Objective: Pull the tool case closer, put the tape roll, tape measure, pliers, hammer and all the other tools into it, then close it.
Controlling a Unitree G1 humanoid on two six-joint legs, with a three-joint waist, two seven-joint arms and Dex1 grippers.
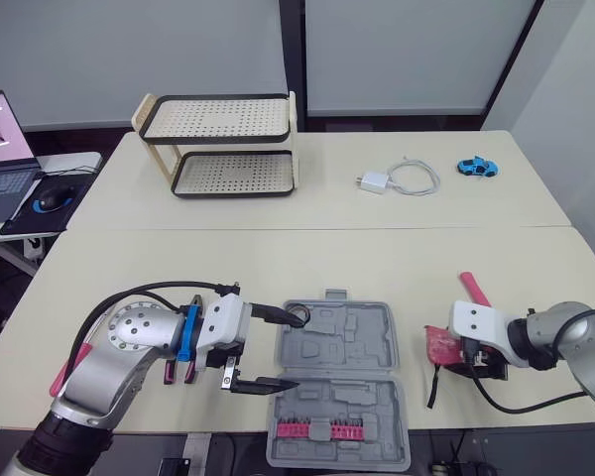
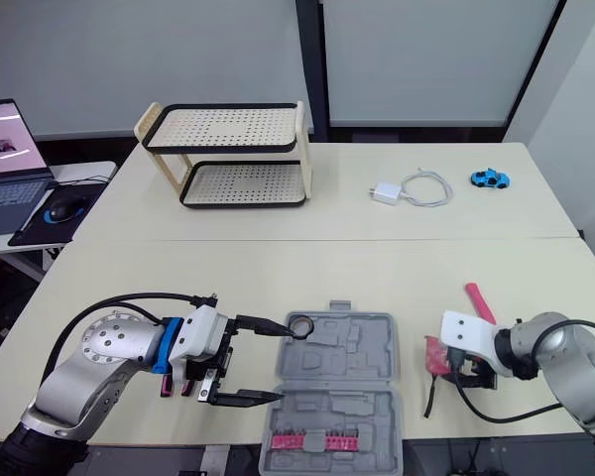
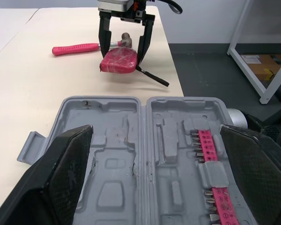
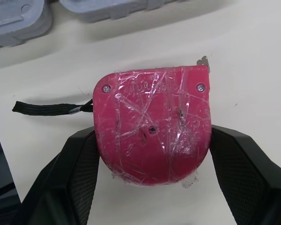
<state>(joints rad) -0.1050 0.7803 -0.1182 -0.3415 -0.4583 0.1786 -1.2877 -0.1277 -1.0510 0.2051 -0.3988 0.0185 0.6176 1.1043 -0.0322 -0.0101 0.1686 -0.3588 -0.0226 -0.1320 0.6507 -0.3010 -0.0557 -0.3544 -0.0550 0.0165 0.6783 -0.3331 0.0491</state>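
Pale beige tabletop runs from our near edge to the far wall, and closest to us lies the open grey moulded-plastic tool case, both halves flat, with a strip of pink screwdriver bits in the nearer half. Our left gripper hangs spread wide over the case's left side, holding nothing. Just to the right of the case, our right gripper has its two fingers pressed against opposite edges of the pink, rounded tape measure, which is held a little above the table beside the case. We judge it compact, rigid and fairly dense. Its wrapping of glossy clear tape will probably make it slippery, so a firm squeeze across the broad middle of the body seems best, clear of the thin black wrist strap trailing from one side. Just past it lies a pink-handled hammer. Farther off stand a two-tier perforated rack, a white charger with cable and a small blue toy car.
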